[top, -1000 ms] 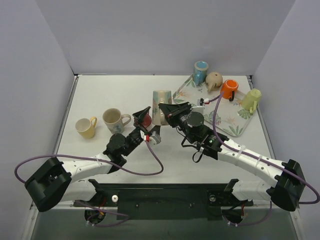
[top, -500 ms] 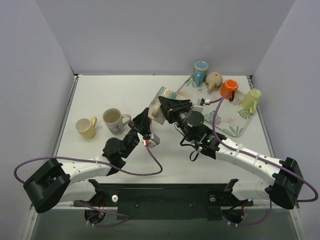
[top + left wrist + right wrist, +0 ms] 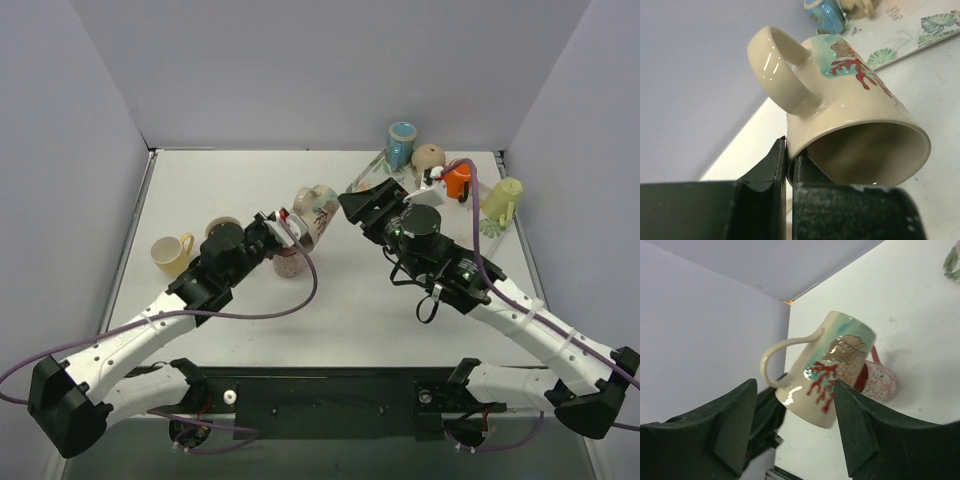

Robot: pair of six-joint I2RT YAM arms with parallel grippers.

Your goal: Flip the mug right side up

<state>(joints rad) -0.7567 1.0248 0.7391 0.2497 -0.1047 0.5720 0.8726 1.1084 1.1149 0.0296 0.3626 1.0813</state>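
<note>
A cream mug (image 3: 312,212) with a red coral pattern hangs tilted above the table, mouth low towards the left arm, base up and to the right. My left gripper (image 3: 283,224) is shut on its rim: in the left wrist view one finger lies inside the mug (image 3: 855,115) and one outside, just below the handle, with the left gripper (image 3: 789,160) pinching the wall. My right gripper (image 3: 362,202) stands open just right of the mug and apart from it. In the right wrist view the mug (image 3: 832,367) shows beyond the open right gripper (image 3: 795,385).
A pink-patterned mug (image 3: 290,264) stands on the table under the held one. A yellow mug (image 3: 172,253) and a floral mug (image 3: 222,230) stand at the left. A leaf-print tray (image 3: 470,250) at the back right carries blue (image 3: 402,143), beige (image 3: 430,158), orange (image 3: 459,178) and pale green (image 3: 503,198) mugs.
My left gripper has shut on the mug's rim and swung it up to a tilt. My right gripper has let go of the mug, opened, and drawn back to the right.
</note>
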